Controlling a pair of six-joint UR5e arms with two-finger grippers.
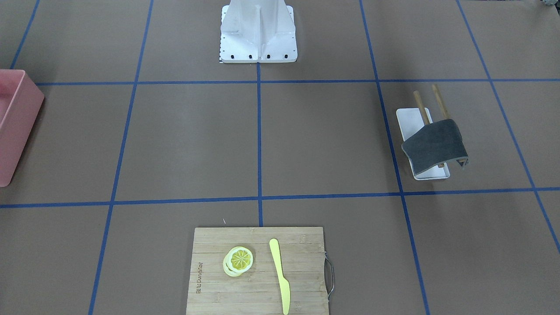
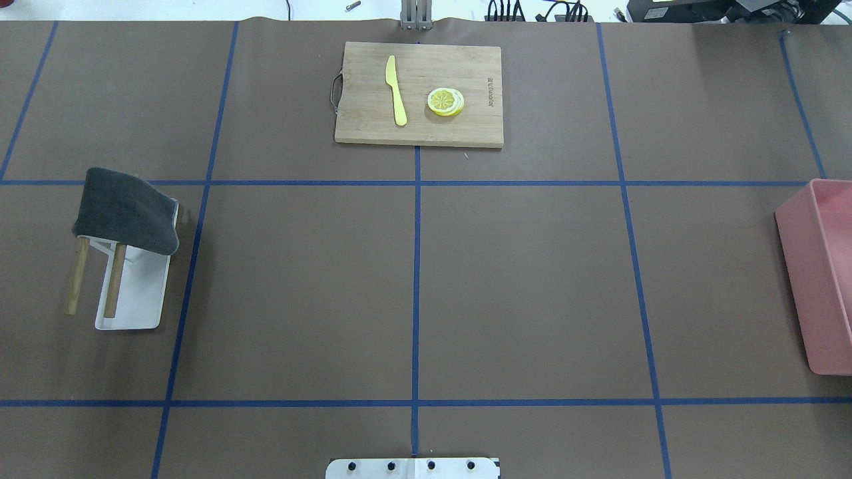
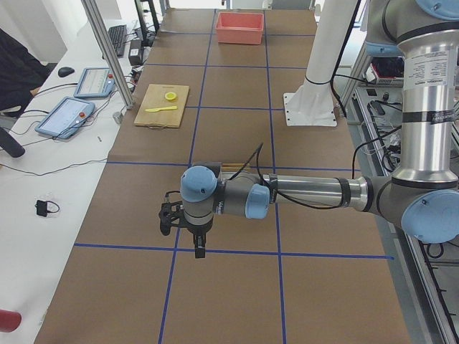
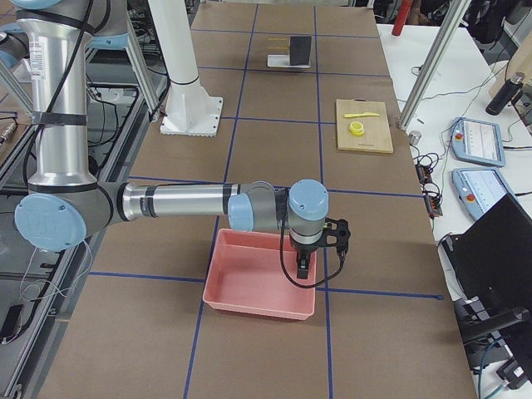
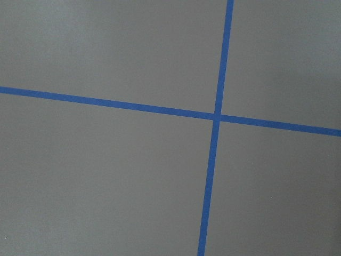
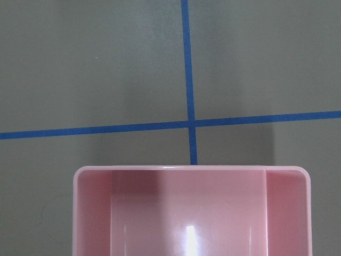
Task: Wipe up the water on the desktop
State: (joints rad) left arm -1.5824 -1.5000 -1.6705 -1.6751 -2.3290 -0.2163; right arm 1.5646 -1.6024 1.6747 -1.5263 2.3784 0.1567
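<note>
The desktop (image 2: 519, 286) is a matte brown surface with blue tape lines; I see no water on it in any view. A dark grey cloth (image 2: 126, 211) hangs over a rack with wooden rods (image 2: 114, 279) on a small white tray (image 2: 136, 299) at the robot's left. My left gripper (image 3: 199, 251) shows only in the exterior left view, pointing down over a tape line, and I cannot tell whether it is open. My right gripper (image 4: 303, 270) shows only in the exterior right view, over the pink bin's (image 4: 249, 283) edge, and I cannot tell its state either.
A bamboo cutting board (image 2: 373, 126) with a yellow knife (image 2: 395, 90) and lemon slices (image 2: 445, 102) lies at the far middle. The pink bin (image 2: 825, 279) stands at the right edge. The robot's white base (image 1: 258, 35) is at the near middle.
</note>
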